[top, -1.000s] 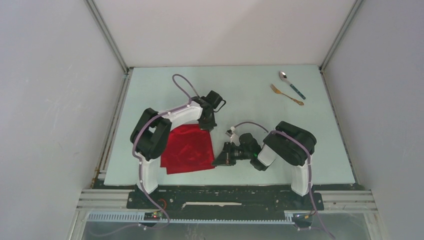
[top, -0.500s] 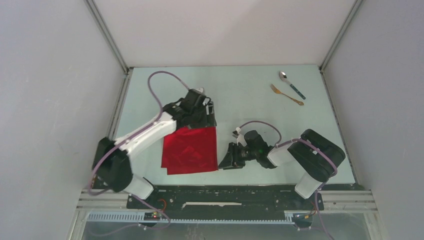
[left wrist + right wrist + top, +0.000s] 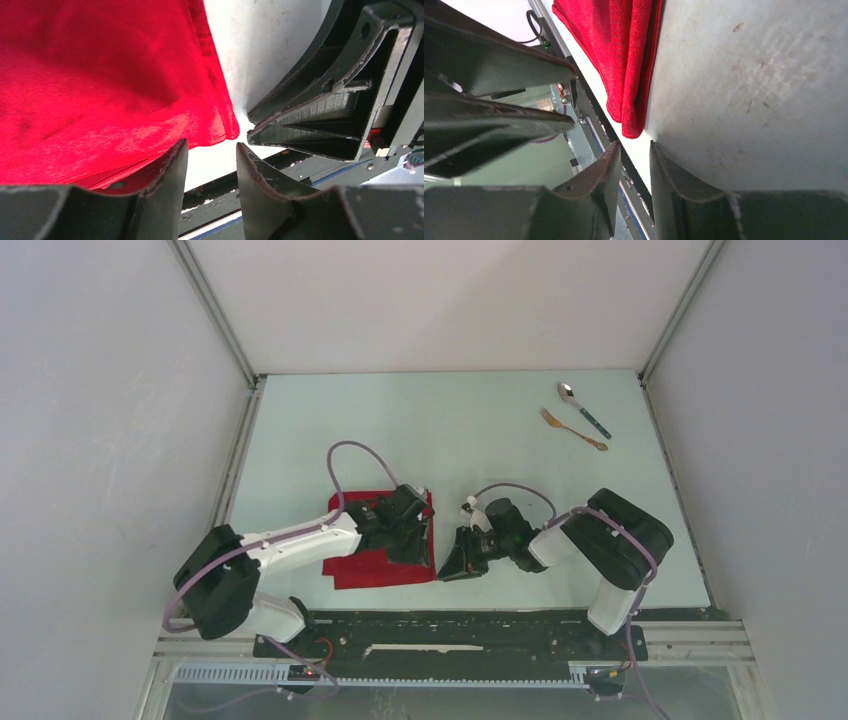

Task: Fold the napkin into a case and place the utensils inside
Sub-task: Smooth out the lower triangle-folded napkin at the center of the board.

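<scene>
Napkin [image 3: 358, 566] lay part-folded, in layers, on the table [image 3: 480, 440], near left; judged not yet a narrow case; left gripper [image 3: 211, 147] and right gripper [image 3: 634, 147] both stood parted, empty, at its corner; spoon [image 3: 585, 408] and fork [image 3: 573, 429] lay far right, close together, uninserted.
</scene>
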